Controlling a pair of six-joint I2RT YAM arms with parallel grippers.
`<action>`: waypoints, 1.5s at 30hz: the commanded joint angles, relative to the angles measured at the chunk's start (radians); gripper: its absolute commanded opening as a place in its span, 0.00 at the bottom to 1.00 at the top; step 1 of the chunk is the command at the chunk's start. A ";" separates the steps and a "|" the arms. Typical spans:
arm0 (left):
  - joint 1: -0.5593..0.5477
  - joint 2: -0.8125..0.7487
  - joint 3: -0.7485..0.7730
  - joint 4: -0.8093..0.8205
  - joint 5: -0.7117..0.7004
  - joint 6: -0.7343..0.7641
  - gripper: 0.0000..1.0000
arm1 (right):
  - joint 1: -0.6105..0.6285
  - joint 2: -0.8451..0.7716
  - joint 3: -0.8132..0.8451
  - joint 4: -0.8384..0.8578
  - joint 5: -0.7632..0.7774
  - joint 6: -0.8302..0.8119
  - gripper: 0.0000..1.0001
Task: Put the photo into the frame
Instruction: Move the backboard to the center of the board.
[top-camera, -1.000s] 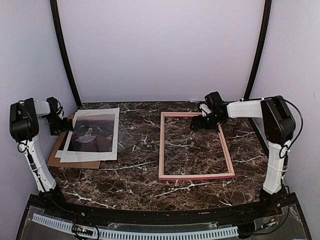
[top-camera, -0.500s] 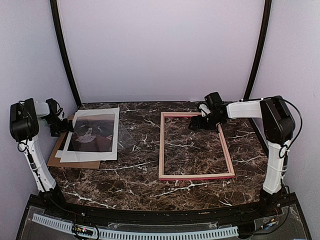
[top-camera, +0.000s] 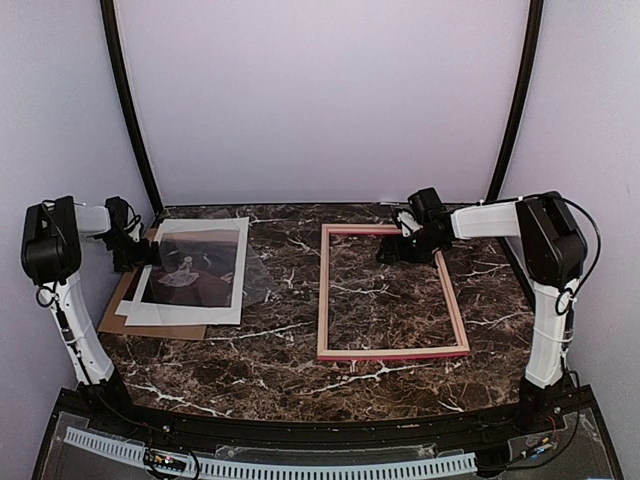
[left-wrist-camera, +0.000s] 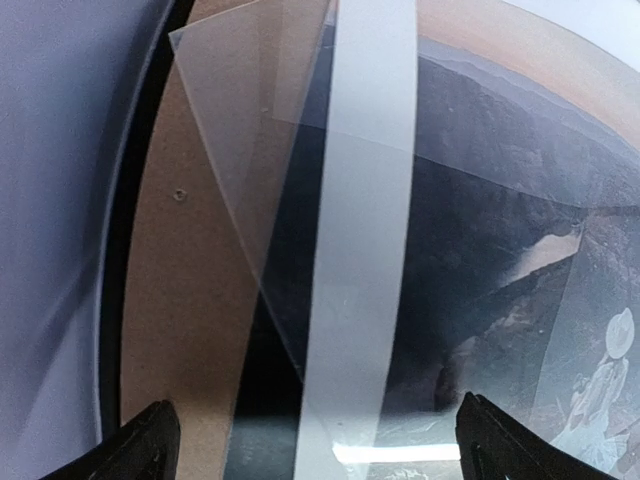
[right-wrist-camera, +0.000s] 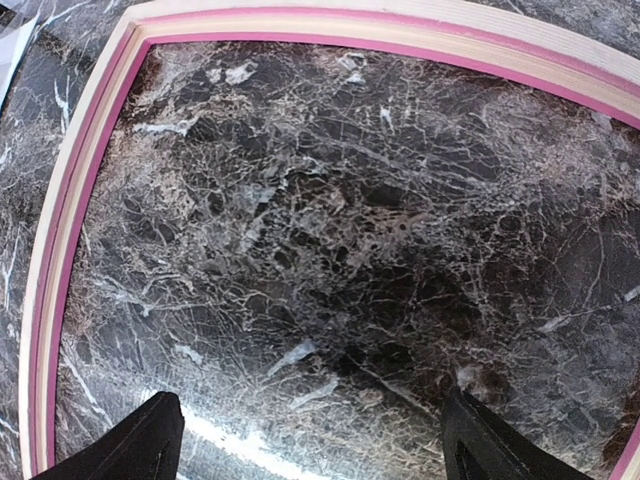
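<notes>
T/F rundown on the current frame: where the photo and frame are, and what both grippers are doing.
1. The photo lies inside the frame. False: it lies on the brown cardboard at the left, apart from the frame.
2. The frame is empty, the marble table showing through it. True.
3. The right gripper is shut on a frame rail. False: it is open, over the opening near the far right corner.
4. The left gripper is open at the photo's left edge. True.
5. The photo is face up. True.
</notes>
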 joint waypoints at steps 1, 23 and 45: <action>-0.090 -0.027 -0.068 -0.087 0.085 -0.052 0.99 | 0.007 0.015 -0.009 0.023 -0.013 0.008 0.91; -0.065 -0.081 0.120 -0.102 -0.089 -0.034 0.99 | 0.019 0.012 -0.005 0.013 -0.002 0.010 0.93; 0.058 0.089 0.119 -0.143 0.108 -0.046 0.99 | 0.026 0.013 -0.025 0.020 -0.001 0.015 0.95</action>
